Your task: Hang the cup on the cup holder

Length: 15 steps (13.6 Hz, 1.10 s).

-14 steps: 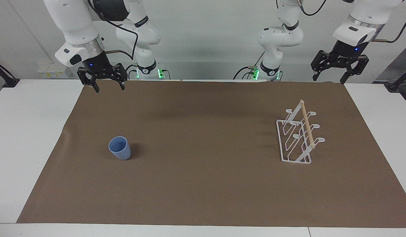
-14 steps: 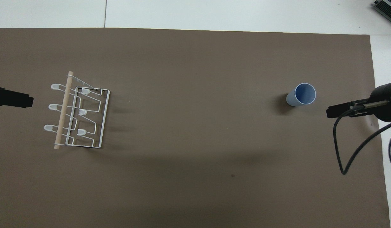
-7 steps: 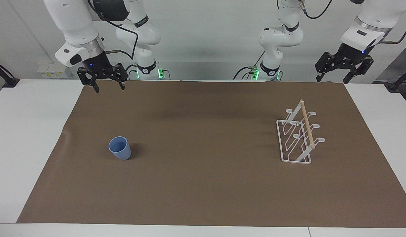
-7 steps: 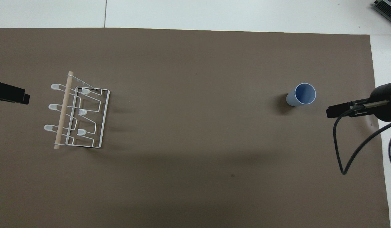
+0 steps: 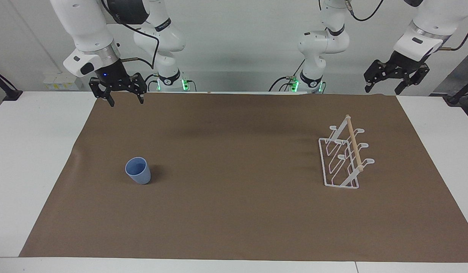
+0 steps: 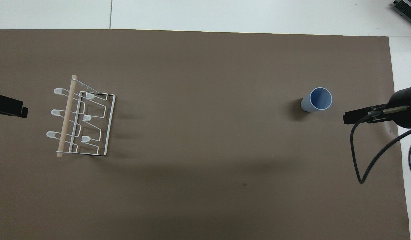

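The light-blue cup (image 5: 137,170) stands upright on the brown mat toward the right arm's end of the table, open end up; it also shows in the overhead view (image 6: 317,99). The white wire cup holder (image 5: 346,156) with its wooden dowel stands toward the left arm's end and holds no cup; it also shows in the overhead view (image 6: 80,120). My right gripper (image 5: 126,102) is open and empty, raised over the right arm's end of the mat, well apart from the cup. My left gripper (image 5: 382,91) is open and empty, raised over the left arm's end of the mat, apart from the cup holder.
A brown mat (image 5: 234,212) covers most of the white table (image 5: 25,159). The right arm's wrist and its black cable (image 6: 358,160) hang over the mat's end beside the cup. Nothing else stands on the mat.
My left gripper has drawn back a little toward its own end of the table, away from the cup holder. The right gripper, the cup and the cup holder have not moved.
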Each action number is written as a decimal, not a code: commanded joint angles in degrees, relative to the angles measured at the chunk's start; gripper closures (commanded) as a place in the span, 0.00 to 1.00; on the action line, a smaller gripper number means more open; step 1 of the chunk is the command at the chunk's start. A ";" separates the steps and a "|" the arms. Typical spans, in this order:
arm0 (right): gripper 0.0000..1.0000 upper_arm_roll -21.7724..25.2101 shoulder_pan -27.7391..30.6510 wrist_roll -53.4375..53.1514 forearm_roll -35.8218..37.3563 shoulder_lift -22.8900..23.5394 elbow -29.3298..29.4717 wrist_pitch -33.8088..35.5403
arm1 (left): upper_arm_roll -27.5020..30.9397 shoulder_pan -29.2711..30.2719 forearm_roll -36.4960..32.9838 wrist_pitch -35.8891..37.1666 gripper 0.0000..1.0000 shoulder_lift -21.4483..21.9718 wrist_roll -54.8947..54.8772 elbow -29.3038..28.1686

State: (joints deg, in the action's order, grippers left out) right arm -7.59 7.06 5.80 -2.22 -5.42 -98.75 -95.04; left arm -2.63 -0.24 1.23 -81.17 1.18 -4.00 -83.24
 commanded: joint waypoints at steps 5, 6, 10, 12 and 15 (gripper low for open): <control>0.00 -0.32 0.76 -0.70 -1.21 -0.38 -0.30 0.03 | -0.53 -0.20 0.18 -0.39 0.00 3.38 0.04 -4.99; 0.00 -0.32 0.76 -0.70 -1.21 -0.38 -0.30 0.03 | -0.53 -0.20 0.18 -0.56 0.00 3.39 0.04 -5.09; 0.00 -0.32 0.76 -0.70 -1.21 -0.38 -0.30 0.03 | -0.97 -0.20 0.09 -1.35 0.00 3.39 -0.22 -5.09; 0.00 -0.32 1.29 -0.70 -1.21 -0.38 -0.30 -0.06 | -1.06 -0.20 0.09 -1.36 0.00 3.39 -0.22 -5.09; 0.00 -0.32 1.37 -0.61 -1.21 -0.20 -0.21 -1.71 | -0.97 -0.11 0.18 -1.53 0.00 3.39 -0.05 -5.00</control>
State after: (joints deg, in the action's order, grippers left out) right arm -7.38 7.26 5.80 -2.22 -5.42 -98.75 -95.33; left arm -3.75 -0.28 1.23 -81.42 2.96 -4.05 -86.34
